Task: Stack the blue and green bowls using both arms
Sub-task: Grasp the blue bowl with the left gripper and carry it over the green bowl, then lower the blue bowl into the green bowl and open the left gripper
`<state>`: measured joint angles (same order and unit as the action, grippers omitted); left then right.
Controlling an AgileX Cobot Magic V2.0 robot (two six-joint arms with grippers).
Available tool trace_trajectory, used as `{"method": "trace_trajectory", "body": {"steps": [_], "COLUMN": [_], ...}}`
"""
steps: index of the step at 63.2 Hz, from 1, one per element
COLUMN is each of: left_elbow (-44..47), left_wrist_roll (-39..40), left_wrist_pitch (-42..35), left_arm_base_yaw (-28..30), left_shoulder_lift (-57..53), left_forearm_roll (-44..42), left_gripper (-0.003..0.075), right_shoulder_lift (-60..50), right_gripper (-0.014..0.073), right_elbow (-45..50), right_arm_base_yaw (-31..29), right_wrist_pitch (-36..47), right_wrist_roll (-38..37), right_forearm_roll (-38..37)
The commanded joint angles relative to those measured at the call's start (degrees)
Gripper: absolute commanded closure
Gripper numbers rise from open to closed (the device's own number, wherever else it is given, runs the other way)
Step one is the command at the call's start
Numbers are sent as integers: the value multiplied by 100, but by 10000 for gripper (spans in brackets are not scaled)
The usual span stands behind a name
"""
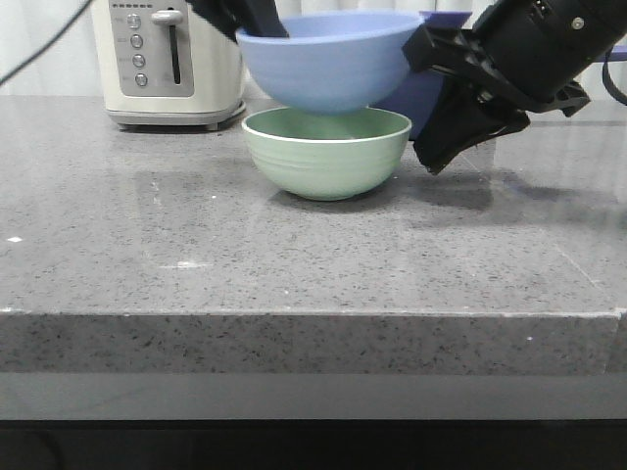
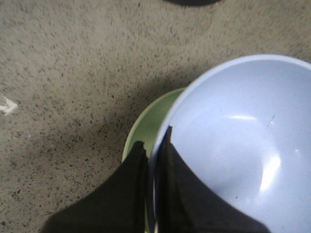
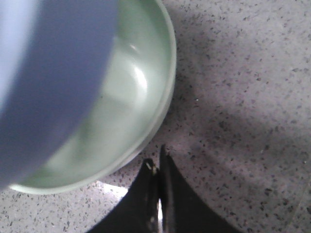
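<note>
The blue bowl (image 1: 328,64) hangs just above the green bowl (image 1: 326,155), which stands on the grey counter (image 1: 294,255). My left gripper (image 1: 257,20) is shut on the blue bowl's rim at its far left; in the left wrist view the two fingers (image 2: 154,153) pinch the rim of the blue bowl (image 2: 233,145), one inside and one outside, with the green bowl (image 2: 150,126) showing below. My right gripper (image 1: 431,157) is shut and empty, just right of the green bowl; it also shows in the right wrist view (image 3: 157,162) beside the green bowl (image 3: 126,107) and to the right of the blue bowl (image 3: 53,82).
A cream toaster (image 1: 171,61) stands at the back left. A dark blue pot (image 1: 421,88) sits behind the bowls, partly hidden by my right arm. The counter's front edge (image 1: 313,313) runs across the view.
</note>
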<state>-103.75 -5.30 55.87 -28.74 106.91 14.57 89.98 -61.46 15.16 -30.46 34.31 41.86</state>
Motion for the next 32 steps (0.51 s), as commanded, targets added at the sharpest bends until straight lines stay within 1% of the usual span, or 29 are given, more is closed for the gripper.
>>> {"method": "trace_trajectory", "body": {"steps": [1, 26, 29, 32], "left_elbow": [-224, -224, -224, -224], "left_wrist_roll": [81, 81, 60, 60], "left_wrist_pitch": [-257, -313, -313, -313], "left_arm_base_yaw": [-48, -86, -86, -86], "left_shoulder_lift": [-190, 56, 56, 56], "left_forearm_roll": [51, 66, 66, 66], "left_gripper": [740, 739, 734, 710], "right_shoulder_lift": [-203, -203, -203, -203], "right_gripper": [628, 628, 628, 628], "right_elbow": [-161, -161, -161, -161], "right_arm_base_yaw": [1, 1, 1, 1], "right_wrist_pitch": [121, 121, 121, 121], "right_wrist_roll": [65, 65, 65, 65], "right_forearm_roll": [159, 159, 159, 159]}}
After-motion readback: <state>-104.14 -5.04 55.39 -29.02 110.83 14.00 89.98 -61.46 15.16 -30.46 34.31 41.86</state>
